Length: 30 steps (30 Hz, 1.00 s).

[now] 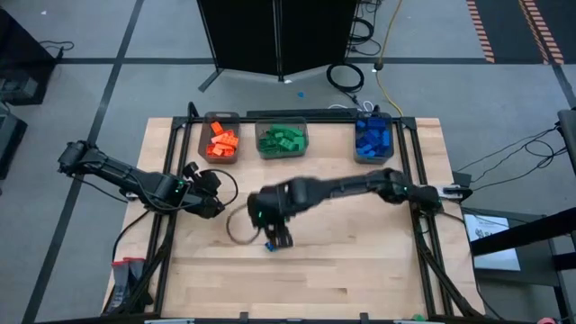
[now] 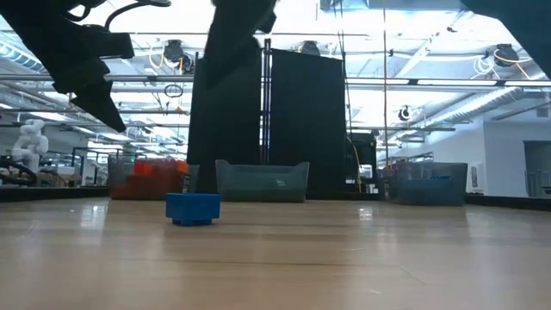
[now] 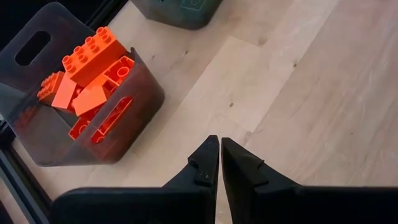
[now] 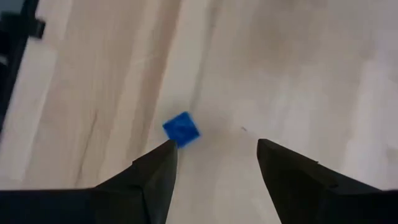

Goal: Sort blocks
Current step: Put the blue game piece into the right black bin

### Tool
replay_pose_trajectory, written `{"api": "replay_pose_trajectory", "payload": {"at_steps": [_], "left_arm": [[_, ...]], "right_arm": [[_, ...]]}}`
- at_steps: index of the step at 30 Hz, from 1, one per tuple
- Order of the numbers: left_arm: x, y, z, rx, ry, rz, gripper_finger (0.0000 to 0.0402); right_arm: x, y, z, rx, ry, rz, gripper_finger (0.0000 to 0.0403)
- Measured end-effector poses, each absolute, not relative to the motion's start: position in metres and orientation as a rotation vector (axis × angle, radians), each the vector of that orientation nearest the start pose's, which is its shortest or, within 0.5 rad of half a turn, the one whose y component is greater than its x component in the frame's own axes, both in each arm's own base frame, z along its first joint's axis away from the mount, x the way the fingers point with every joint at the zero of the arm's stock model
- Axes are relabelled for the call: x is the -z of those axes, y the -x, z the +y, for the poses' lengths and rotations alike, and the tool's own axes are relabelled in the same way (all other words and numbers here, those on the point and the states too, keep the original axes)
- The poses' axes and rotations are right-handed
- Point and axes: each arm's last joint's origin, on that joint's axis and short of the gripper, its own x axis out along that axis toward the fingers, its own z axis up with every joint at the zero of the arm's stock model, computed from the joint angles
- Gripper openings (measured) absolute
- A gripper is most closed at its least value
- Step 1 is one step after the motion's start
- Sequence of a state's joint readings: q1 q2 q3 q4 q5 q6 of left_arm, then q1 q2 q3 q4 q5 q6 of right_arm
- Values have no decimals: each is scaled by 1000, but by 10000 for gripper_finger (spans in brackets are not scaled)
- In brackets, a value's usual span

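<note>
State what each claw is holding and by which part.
Nothing is held. The right claw is open above the table, the blue block lying free beside one finger. The left claw is shut and empty.

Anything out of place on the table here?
One small blue studded plastic brick lies loose on the bare wooden table, outside the grey translucent bin of blue bricks. The open right gripper hovers over it; nothing spilled.

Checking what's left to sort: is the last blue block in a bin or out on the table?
Out. The blue block sits on the bare table, below the open right claw.
</note>
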<state>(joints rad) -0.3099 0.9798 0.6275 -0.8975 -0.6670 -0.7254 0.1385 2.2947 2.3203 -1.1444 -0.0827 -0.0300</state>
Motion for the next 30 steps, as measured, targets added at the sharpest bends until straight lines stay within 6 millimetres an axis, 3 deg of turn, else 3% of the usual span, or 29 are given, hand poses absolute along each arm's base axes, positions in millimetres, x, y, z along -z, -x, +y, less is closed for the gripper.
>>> {"api": "replay_pose_trajectory", "payload": {"at_steps": [4,9,17,21,30], "left_arm": [[-209,-150,-29,-671,58,912,23],[-209,-150,-30,-666,62,915,23],[-208,-150,-30,-658,70,922,23],[-208,-150,-30,-649,78,931,23],[-208,-150,-30,-649,80,931,23]], "right_arm": [[-258,-482,94,-287,139,1120,217],[-227,-490,107,-366,245,1156,235],[-186,-499,113,-406,291,1219,300],[-175,-501,113,-409,295,1240,319],[-150,-510,116,-423,295,1223,292]]}}
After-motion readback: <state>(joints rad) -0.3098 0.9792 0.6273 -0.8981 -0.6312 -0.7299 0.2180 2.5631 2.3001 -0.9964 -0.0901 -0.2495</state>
